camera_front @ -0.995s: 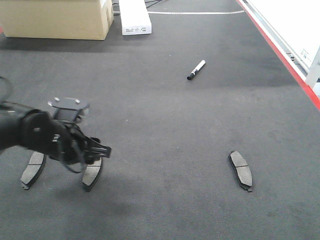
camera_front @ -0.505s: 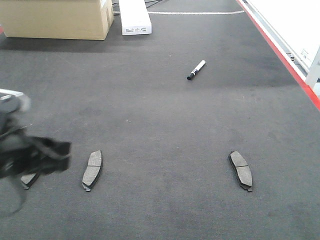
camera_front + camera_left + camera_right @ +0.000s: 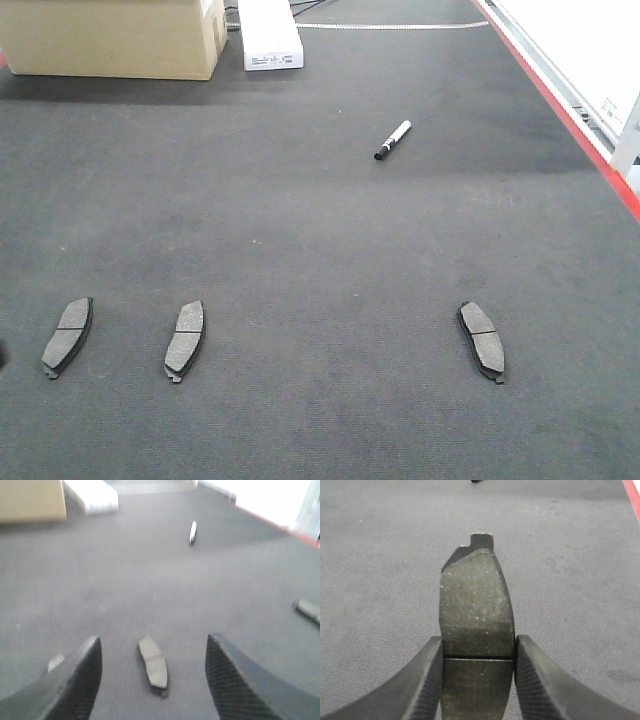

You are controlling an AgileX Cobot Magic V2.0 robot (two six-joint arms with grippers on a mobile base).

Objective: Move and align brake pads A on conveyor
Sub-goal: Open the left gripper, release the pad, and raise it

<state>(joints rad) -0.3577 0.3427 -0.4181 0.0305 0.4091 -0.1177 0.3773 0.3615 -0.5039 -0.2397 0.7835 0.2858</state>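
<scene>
Right tool (image 3: 477, 680): I see it clamped on a fourth brake pad (image 3: 476, 605), over the conveyor (image 3: 320, 220).
Left tool (image 3: 152, 680): wide apart, empty, nearside of pad row.
Pad row: three brake pads (image 3: 186, 338) lie nearside of the marker pen (image 3: 392, 140), unevenly angled.
Risk: my held pad may land skewed; release tilt.

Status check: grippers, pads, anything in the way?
Left gripper open, empty. Right gripper shut on a pad. Three pads lie on the belt. Pen far off, no obstruction.
</scene>
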